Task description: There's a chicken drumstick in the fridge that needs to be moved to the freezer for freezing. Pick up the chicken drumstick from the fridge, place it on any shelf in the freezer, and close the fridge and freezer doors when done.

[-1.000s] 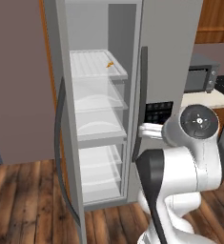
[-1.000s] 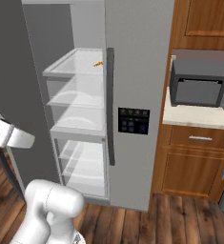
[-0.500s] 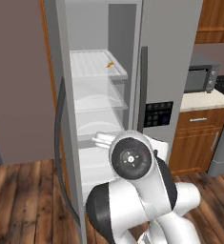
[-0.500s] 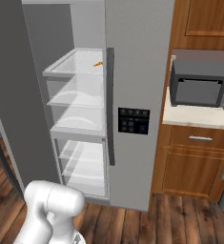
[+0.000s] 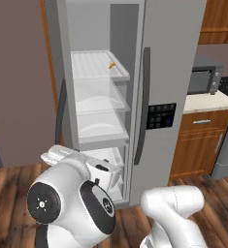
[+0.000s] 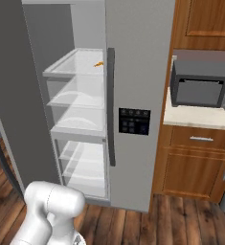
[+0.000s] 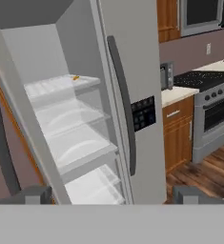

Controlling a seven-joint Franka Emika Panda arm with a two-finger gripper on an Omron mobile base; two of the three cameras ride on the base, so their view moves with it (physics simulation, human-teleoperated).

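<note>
You are facing a tall grey side-by-side refrigerator (image 6: 138,72) with its left compartment standing open. The left door (image 6: 13,95) is swung wide toward you; the right door (image 5: 169,87), carrying a long dark vertical handle (image 6: 111,105) and a black dispenser panel (image 6: 134,120), is shut.

The small orange chicken drumstick (image 5: 112,65) lies on the top white shelf (image 5: 93,65) of the open compartment, toward the back right corner near the inner wall. The same drumstick shows in the right base view (image 6: 99,63) and, very small, in the hand view (image 7: 76,77). Below it sit two more translucent shelves (image 6: 78,103), and lower down clear drawers (image 6: 83,167).

In the hand view you see the two dark finger tips (image 7: 31,195) at the bottom, well apart, with nothing between them: the two-finger gripper (image 7: 113,198) is spread and empty, pointed at the open compartment and well short of the drumstick.

The white arm (image 5: 76,203) sits low in front of the compartment in the left base view.

To the right of the refrigerator stand wooden cabinets (image 6: 195,162) under a pale counter (image 6: 200,115) with a dark microwave (image 6: 202,86) on it. A stainless range (image 7: 211,102) shows in the hand view. The floor (image 6: 181,225) is dark wood planks.
</note>
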